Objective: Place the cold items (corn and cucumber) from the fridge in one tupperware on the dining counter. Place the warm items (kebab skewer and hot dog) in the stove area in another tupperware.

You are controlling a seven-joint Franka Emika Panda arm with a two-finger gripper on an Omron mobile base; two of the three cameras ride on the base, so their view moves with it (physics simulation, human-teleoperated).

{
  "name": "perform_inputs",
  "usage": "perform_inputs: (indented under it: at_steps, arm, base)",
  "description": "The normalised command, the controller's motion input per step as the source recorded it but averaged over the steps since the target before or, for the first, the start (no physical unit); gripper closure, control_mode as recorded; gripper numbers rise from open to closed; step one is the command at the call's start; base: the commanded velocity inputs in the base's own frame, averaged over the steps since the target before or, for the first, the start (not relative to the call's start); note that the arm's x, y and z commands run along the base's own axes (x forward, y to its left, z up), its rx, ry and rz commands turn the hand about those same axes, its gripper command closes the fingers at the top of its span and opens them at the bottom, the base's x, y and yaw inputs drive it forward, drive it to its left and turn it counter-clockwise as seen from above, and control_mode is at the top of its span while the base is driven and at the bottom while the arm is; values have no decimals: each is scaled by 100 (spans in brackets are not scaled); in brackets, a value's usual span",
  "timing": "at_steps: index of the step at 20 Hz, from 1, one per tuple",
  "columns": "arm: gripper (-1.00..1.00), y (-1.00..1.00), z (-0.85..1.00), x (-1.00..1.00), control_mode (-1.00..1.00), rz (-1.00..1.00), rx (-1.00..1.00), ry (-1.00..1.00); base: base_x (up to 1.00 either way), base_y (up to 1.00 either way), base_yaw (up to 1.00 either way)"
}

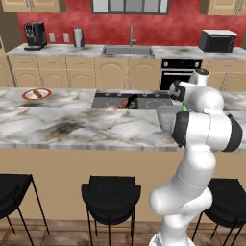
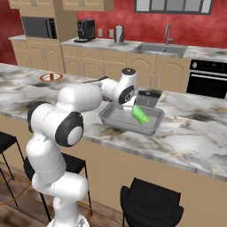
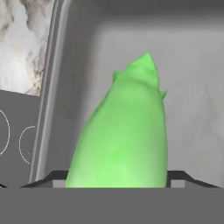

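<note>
My gripper (image 2: pixel 135 107) reaches down into a grey tupperware (image 2: pixel 114 119) on the dining counter. A light green husked corn (image 2: pixel 141 115) sits between the jaws, its pointed tip slanting down to the tray floor. In the hand view the corn (image 3: pixel 124 135) spans the whole gap of the gripper (image 3: pixel 117 181), above the tupperware floor (image 3: pixel 192 87). From the left base, my arm hides most of the tupperware (image 1: pixel 165 116). On the cooktop a kebab skewer (image 1: pixel 122 103) rests. A hot dog (image 1: pixel 35 93) lies on a red-rimmed plate (image 2: pixel 51 77). The cucumber is out of view.
The dark cooktop (image 1: pixel 144 101) lies just behind the tupperware and shows beside its rim (image 3: pixel 17 135). Black stools (image 1: pixel 110 194) stand along the counter's front. Sink (image 1: pixel 128 50), oven (image 1: pixel 180 67), coffee machine (image 1: pixel 34 35) and microwave (image 1: pixel 217 41) line the back wall.
</note>
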Motion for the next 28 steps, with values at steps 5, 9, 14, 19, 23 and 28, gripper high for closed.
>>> perform_inputs:
  at_steps: [5, 9, 14, 19, 23, 28]
  arm:
    - [-100, -3, -48, 50, -100, -8, 3, -4]
    - [-100, -17, -7, -42, -100, -2, 12, -28]
    - [-100, -1, -4, -64, -100, -2, 9, -28]
    - [-100, 2, 10, -11, -100, -3, 9, -13]
    - [-100, 0, 94, -89, -100, 8, 7, -19]
    - [-100, 10, 100, -100, -100, 22, -6, -6]
  base:
    - [0, 0, 0]
    - [0, 0, 0]
    - [0, 0, 0]
    - [0, 0, 0]
    - [0, 0, 0]
    - [0, 0, 0]
